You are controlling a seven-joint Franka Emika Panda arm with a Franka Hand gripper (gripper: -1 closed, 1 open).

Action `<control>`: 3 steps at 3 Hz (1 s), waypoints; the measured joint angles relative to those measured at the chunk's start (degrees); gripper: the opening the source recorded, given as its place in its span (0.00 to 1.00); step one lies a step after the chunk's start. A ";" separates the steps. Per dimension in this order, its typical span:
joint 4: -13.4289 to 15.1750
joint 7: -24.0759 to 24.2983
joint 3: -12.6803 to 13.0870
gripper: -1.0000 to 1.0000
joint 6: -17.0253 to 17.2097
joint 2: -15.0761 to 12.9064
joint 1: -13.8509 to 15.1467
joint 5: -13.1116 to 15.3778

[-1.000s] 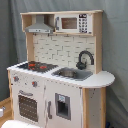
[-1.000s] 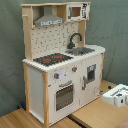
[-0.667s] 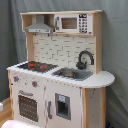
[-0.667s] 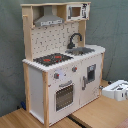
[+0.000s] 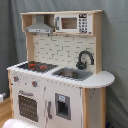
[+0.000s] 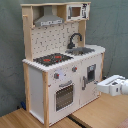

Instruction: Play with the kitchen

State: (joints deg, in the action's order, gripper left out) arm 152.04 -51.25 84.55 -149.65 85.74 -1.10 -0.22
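The kitchen (image 6: 62, 60) stood upright on the wooden bench (image 6: 107, 112), its oven door (image 6: 64, 96) shut. The pincer (image 6: 103, 85) hung near the lower cabinet front, apparently at the approach step; whether it was open could not be told. Next it would need a handle or knob to reach.

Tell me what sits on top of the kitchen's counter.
On the kitchen counter: a black-red stovetop, a grey sink and a black faucet. The sink basin's contents cannot be made out.
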 joint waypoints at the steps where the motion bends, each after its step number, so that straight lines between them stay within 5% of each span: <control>1: -0.94 -0.27 -0.22 1.00 -3.56 -0.02 4.79 0.00; 3: -3.62 -1.02 -0.58 1.00 -11.76 -0.02 15.00 0.00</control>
State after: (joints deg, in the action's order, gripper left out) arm 148.42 -52.26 83.98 -161.41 85.72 13.90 -0.22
